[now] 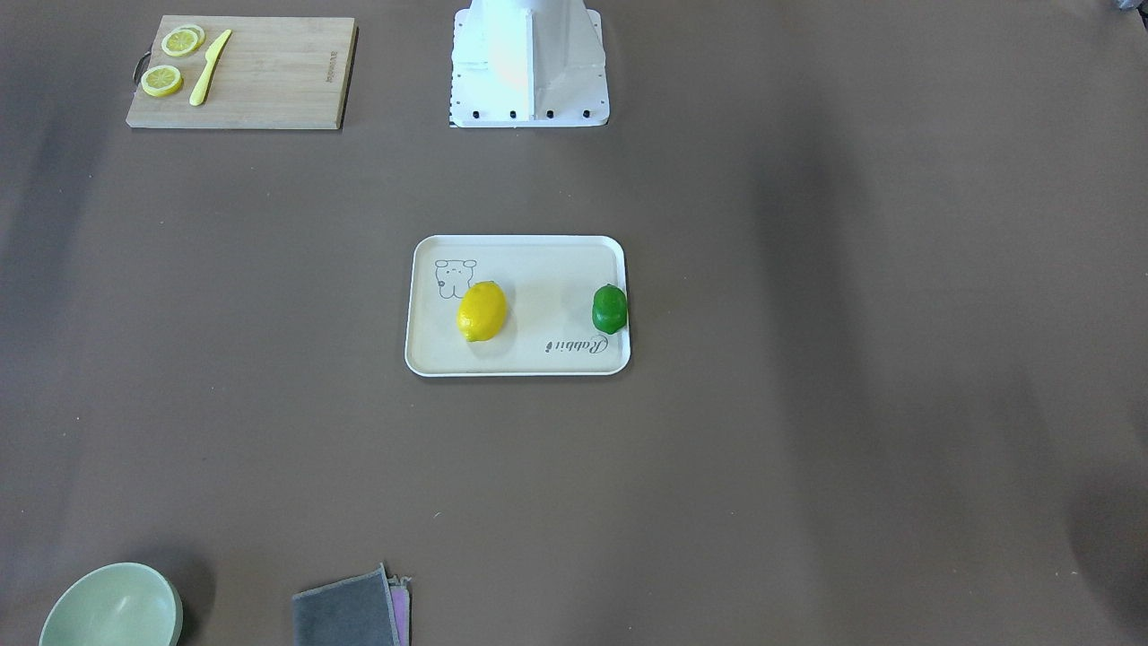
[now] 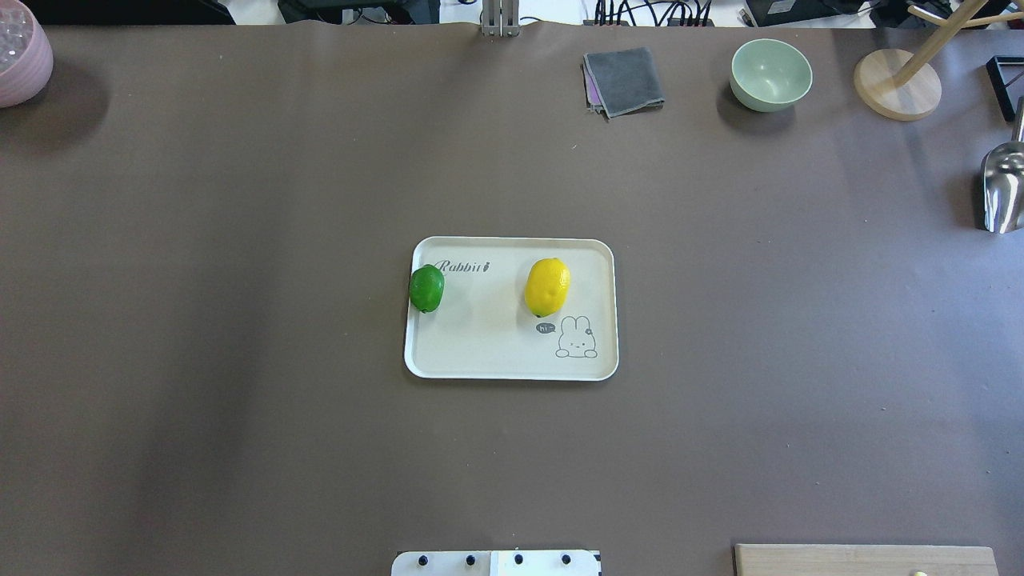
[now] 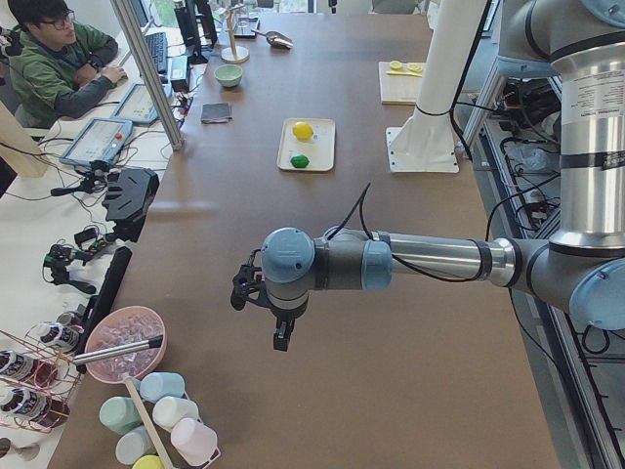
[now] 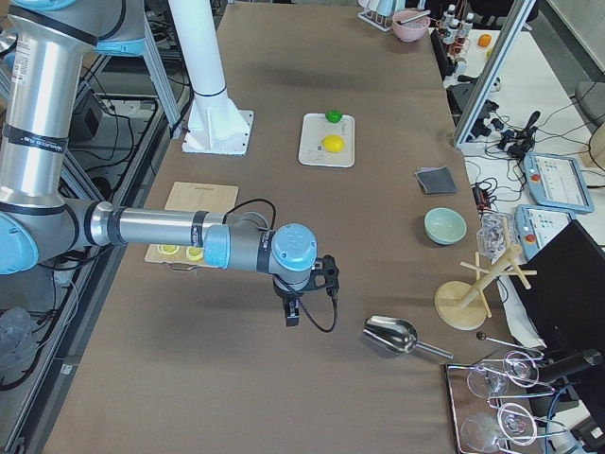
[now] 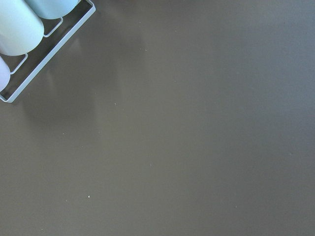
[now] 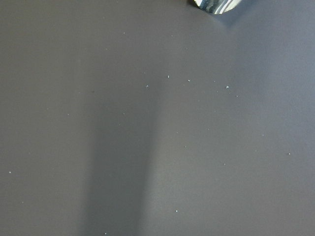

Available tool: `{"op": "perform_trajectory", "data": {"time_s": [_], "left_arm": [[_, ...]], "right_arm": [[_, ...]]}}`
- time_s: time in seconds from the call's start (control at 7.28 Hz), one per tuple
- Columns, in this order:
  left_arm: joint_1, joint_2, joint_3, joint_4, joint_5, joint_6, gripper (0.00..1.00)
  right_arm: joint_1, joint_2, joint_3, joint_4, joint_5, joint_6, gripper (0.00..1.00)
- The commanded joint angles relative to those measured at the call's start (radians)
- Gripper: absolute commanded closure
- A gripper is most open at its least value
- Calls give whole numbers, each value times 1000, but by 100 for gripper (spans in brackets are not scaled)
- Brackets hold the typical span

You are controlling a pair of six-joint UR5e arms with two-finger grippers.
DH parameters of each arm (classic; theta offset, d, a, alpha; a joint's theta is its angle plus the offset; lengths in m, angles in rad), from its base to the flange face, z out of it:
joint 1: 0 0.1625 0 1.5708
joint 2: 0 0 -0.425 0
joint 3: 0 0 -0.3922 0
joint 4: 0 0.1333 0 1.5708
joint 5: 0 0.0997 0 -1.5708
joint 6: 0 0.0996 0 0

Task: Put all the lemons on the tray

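Note:
The cream tray [image 2: 480,360] with a rabbit drawing lies at the table's middle. The yellow lemon [image 2: 547,286] lies on the tray near the drawing. The green lemon [image 2: 426,288] rests at the tray's edge on the robot's left side, over the rim. Both also show in the front view, yellow [image 1: 482,311] and green [image 1: 609,309]. My left gripper [image 3: 281,337] shows only in the exterior left view, far from the tray near the table's left end. My right gripper [image 4: 293,317] shows only in the exterior right view, near the right end. I cannot tell whether either is open.
A wooden cutting board [image 1: 269,72] holds lemon slices and a yellow knife. A green bowl [image 2: 770,74], a grey cloth [image 2: 624,80], a wooden stand [image 2: 896,84] and a metal scoop [image 2: 1004,188] sit at the far right. A pink bowl [image 2: 20,56] is far left.

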Motion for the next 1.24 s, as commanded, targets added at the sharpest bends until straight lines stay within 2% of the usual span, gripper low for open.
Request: {"op": "perform_trajectory", "data": {"time_s": [0.0, 1.1], "left_arm": [[1, 0, 2, 0, 0, 0, 1], [1, -2, 5, -9, 2, 0, 1]], "right_arm": [[-4, 0, 0, 0, -1, 0, 0], [-14, 2, -6, 54, -1, 9, 0]]}}
